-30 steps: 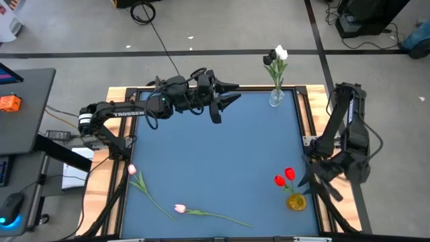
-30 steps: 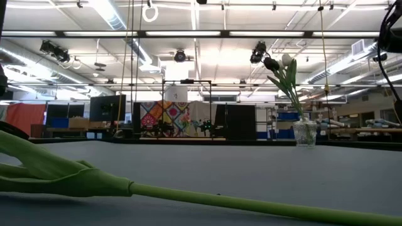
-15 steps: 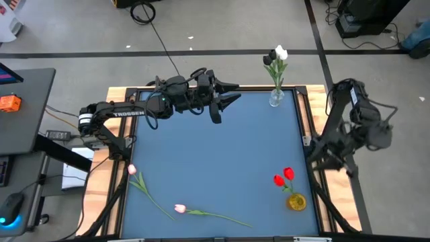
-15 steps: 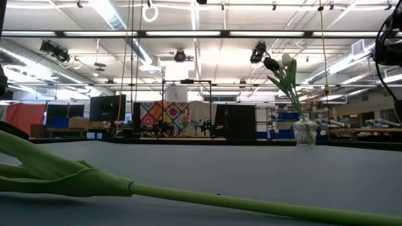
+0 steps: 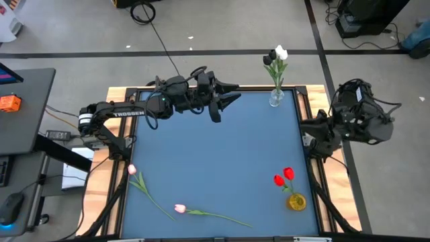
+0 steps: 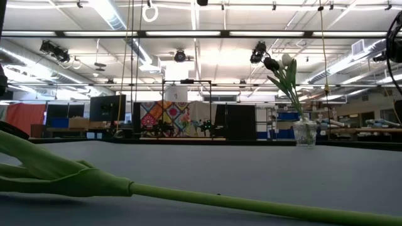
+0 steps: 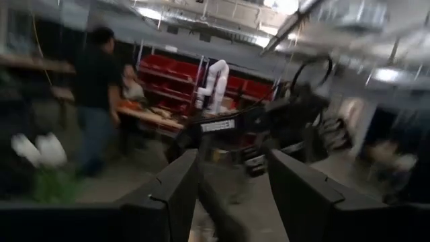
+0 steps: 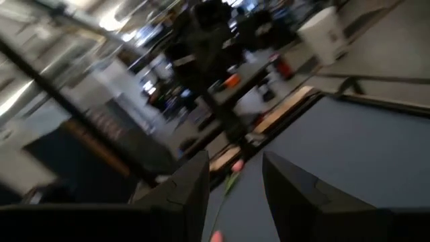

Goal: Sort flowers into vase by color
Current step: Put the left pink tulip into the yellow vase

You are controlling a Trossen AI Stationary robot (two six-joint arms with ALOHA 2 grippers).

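Clear vase (image 5: 276,98) holds white tulips (image 5: 279,52); yellow vase (image 5: 296,201) red tulips (image 5: 285,176); both end effectors parted, empty.

Surface: flat blue-grey table top (image 5: 222,154) with a pale wooden rim (image 5: 114,89) showing at the corners.
Far right corner: small clear glass vase (image 5: 276,98) standing upright at the edge, holding white-headed tulips (image 5: 279,53) on green stems; seen across the table in the low view too (image 6: 305,133).
Near right corner: round yellow-tinted vase (image 5: 295,201) standing on the top, red tulip heads (image 5: 285,177) sticking out of it.
Near left: pink tulip with long thin green stem (image 5: 142,182) lying flat, head close to the left edge.
Near middle: second pink tulip (image 5: 208,214) lying flat, just beside the first, stem running rightward.
Low view foreground: green stem and leaves (image 6: 81,181) stretched across the surface.
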